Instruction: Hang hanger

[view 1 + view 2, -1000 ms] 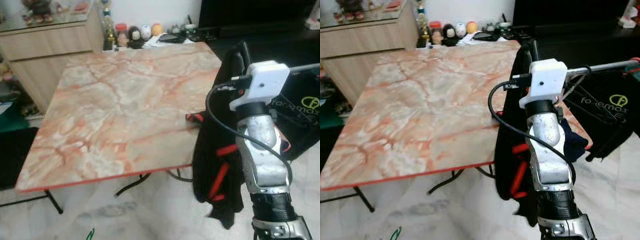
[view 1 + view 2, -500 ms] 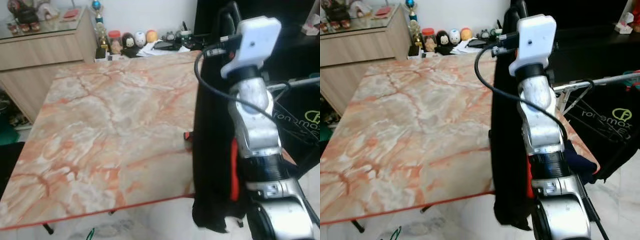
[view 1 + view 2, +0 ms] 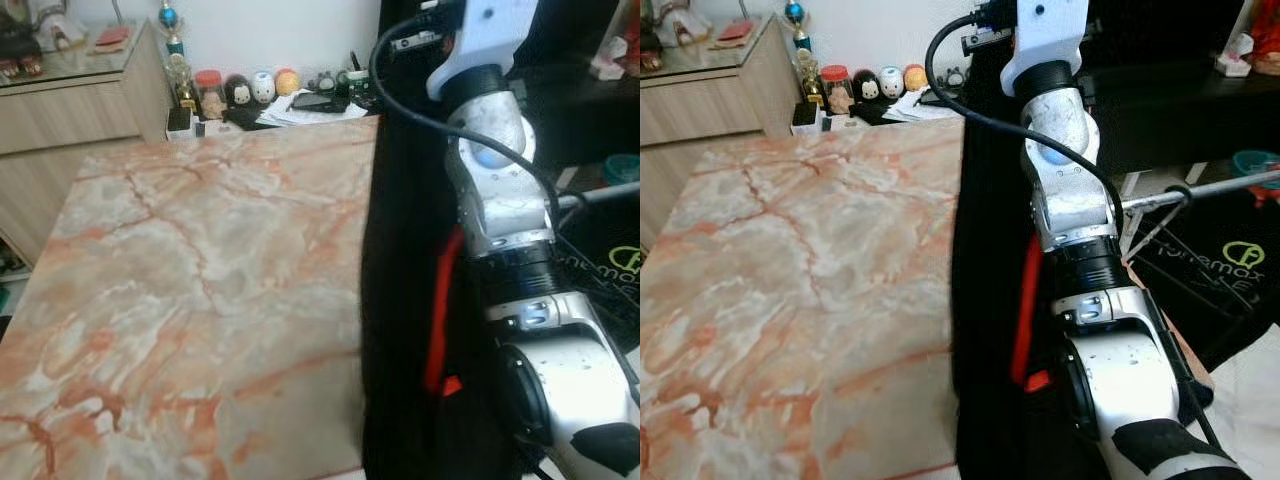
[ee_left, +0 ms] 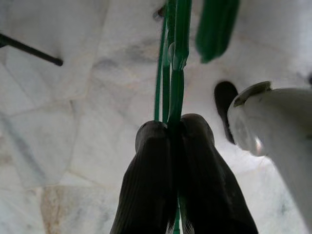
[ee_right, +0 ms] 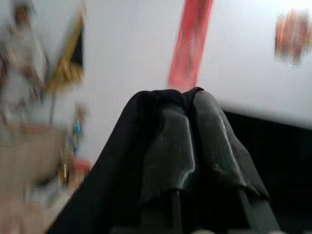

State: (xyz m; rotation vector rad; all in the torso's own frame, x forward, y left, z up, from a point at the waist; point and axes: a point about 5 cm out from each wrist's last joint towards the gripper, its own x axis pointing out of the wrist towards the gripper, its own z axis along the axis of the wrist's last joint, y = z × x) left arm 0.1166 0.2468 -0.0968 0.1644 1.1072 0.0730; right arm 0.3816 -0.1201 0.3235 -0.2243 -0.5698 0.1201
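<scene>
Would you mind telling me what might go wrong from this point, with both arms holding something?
1. The right end effector grips only a fold of the black garment; the cloth could slip out.
2. The garment hangs against the marble table edge and could snag or drag.
3. The left end effector pinches thin green hangers, which could twist or slide.

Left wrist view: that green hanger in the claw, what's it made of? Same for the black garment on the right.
Thin green hanger: looks like glossy moulded plastic, with smooth strips and a sheen, pinched in the left claw. Black garment with red stripes: soft matte fabric, draping in folds from the right claw, probably synthetic sportswear.
</scene>
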